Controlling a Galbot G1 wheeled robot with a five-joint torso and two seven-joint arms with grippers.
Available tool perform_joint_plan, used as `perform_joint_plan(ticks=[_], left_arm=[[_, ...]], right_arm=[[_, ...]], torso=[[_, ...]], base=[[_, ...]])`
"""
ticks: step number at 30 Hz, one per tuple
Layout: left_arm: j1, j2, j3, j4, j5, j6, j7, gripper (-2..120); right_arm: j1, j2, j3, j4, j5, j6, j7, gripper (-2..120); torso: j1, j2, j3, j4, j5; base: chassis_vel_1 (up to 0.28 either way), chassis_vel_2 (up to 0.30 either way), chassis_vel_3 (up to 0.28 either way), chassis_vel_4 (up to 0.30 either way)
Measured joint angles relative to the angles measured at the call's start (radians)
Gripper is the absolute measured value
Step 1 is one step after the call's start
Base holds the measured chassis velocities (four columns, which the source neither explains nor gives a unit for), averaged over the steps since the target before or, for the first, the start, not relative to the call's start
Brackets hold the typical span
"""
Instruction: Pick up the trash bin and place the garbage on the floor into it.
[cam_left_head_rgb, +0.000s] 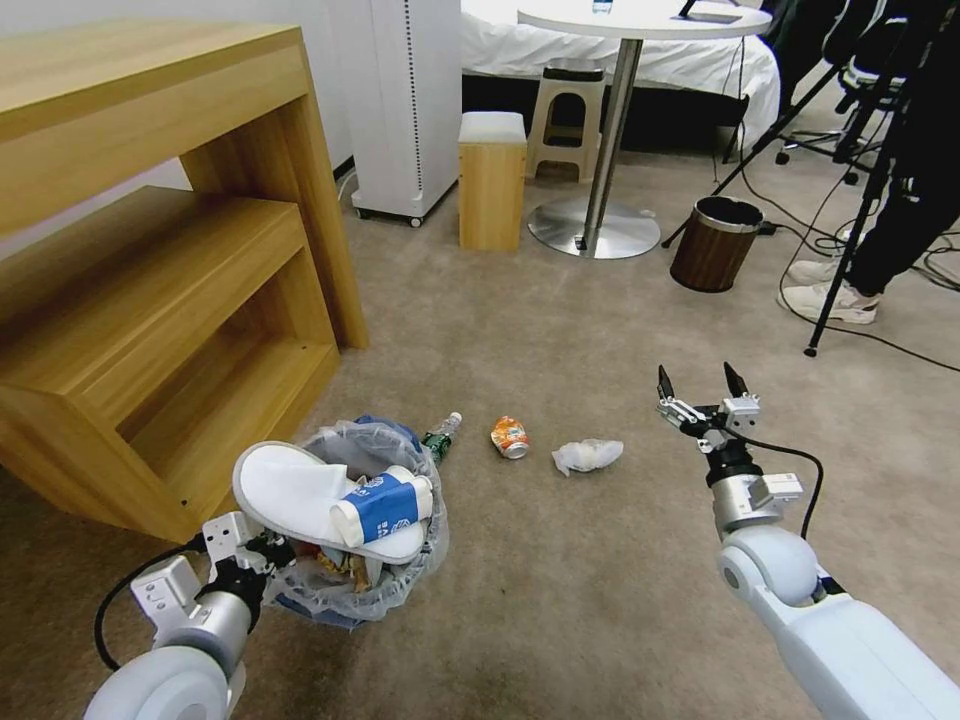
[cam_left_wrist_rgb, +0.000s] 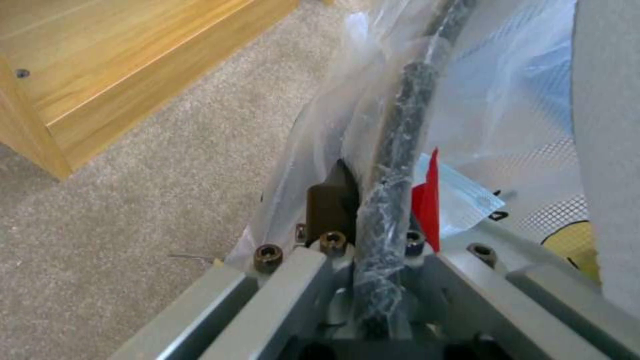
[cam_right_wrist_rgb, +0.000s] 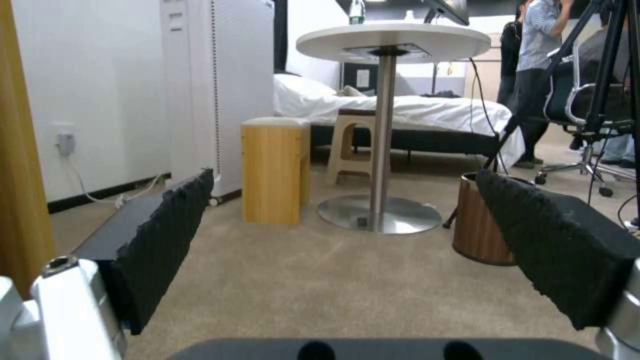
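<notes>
My left gripper (cam_left_head_rgb: 262, 553) is shut on the near rim of the trash bin (cam_left_head_rgb: 398, 578), low at the left of the head view. In the left wrist view the black, bag-wrapped rim (cam_left_wrist_rgb: 395, 165) runs between the fingers (cam_left_wrist_rgb: 331, 199). A white slipper (cam_left_head_rgb: 295, 492) and a blue-white cup (cam_left_head_rgb: 385, 505) lie across the bin's top; a red scrap (cam_left_wrist_rgb: 427, 200) and a blue mask (cam_left_wrist_rgb: 463, 200) sit inside. On the floor (cam_left_head_rgb: 560, 600) beyond the bin lie a small bottle (cam_left_head_rgb: 441, 435), an orange can (cam_left_head_rgb: 510, 437) and a white wad (cam_left_head_rgb: 588, 455). My right gripper (cam_left_head_rgb: 700, 383) hangs open to the right of the wad, holding nothing.
A wooden shelf unit (cam_left_head_rgb: 170, 260) stands close on the left. Farther back are a brown wood-look bin (cam_left_head_rgb: 715, 243), a round table's metal base (cam_left_head_rgb: 594, 228), a wooden box stool (cam_left_head_rgb: 492, 180) and tripod legs with a person's shoes (cam_left_head_rgb: 830, 297) at the right.
</notes>
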Motion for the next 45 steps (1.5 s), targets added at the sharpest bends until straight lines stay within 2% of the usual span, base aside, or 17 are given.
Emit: perform_joint_plan(ticks=[45], left_arm=[[-0.007, 0.003, 0.002, 0.004, -0.003, -0.005, 0.0, 0]], right_arm=[[0.001, -0.002, 0.001, -0.013, -0.008, 0.01, -0.009, 100]], torso=[[0.0, 0.0, 0.0, -0.0001, 0.0]], base=[[-0.058, 0.057, 0.061, -0.056]])
